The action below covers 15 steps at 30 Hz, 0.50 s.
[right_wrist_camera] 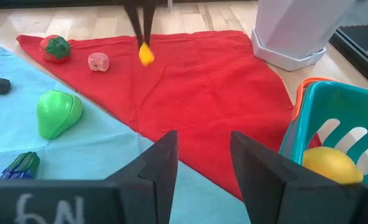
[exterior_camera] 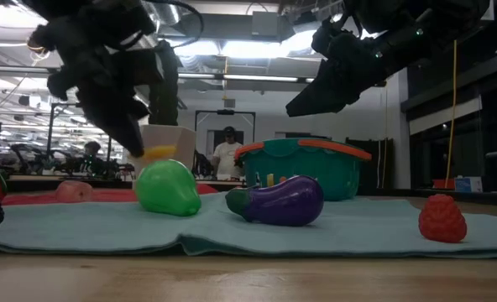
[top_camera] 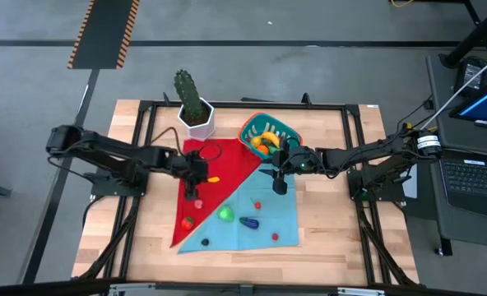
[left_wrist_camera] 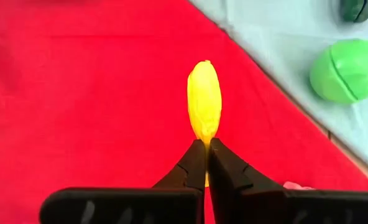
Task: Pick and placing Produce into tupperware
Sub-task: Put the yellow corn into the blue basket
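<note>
- Firstly, the left gripper (left_wrist_camera: 206, 149) has its fingers pressed together on the near tip of a small yellow produce piece (left_wrist_camera: 204, 106), a smooth, tapering oval, above the red cloth (left_wrist_camera: 78, 93).
- From above, that piece (top_camera: 213, 178) shows at about eight o'clock from the tupperware (top_camera: 268, 136), a teal tub with an orange rim and slotted sides holding yellow and orange produce.
- Spread apart and empty, the right gripper (right_wrist_camera: 202, 163) hangs just beside the tub, at its five o'clock.
- On the blue cloth (exterior_camera: 358, 226) lie a green pear-like piece (exterior_camera: 167, 188), a purple eggplant (exterior_camera: 280, 201) and a red strawberry (exterior_camera: 442, 218).
- White characters resembling "6N" (right_wrist_camera: 47, 210) are marked on the right wrist.
</note>
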{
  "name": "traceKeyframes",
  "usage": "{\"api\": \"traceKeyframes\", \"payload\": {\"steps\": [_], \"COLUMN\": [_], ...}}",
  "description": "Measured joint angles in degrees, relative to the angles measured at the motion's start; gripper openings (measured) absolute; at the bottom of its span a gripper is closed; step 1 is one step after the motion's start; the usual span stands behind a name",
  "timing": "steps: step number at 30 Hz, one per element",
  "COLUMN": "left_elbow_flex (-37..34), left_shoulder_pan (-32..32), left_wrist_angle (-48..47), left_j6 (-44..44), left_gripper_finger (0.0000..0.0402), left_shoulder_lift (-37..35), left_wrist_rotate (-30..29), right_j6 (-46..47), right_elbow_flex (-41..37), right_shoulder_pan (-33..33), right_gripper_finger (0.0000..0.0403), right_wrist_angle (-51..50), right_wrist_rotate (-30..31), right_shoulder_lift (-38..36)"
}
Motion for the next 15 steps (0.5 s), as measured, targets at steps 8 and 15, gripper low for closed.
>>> {"api": "traceKeyframes", "payload": {"steps": [8, 15], "left_elbow_flex": [0.0, -4.6], "left_shoulder_pan": [3.5, 5.2], "left_wrist_angle": [-7.1, -5.8], "left_j6": [2.6, 4.7], "left_gripper_finger": [0.0000, 0.0000], "left_shoulder_lift": [-11.9, -21.6], "left_wrist_rotate": [0.1, 2.1], "right_j6": [0.1, 0.2], "right_elbow_flex": [0.0, 0.0], "right_shoulder_pan": [0.0, 0.0], "right_gripper_finger": [0.0149, 0.0149], "right_wrist_angle": [-0.2, -0.7], "right_wrist_rotate": [0.0, 0.0], "right_shoulder_lift": [0.0, 0.0]}}
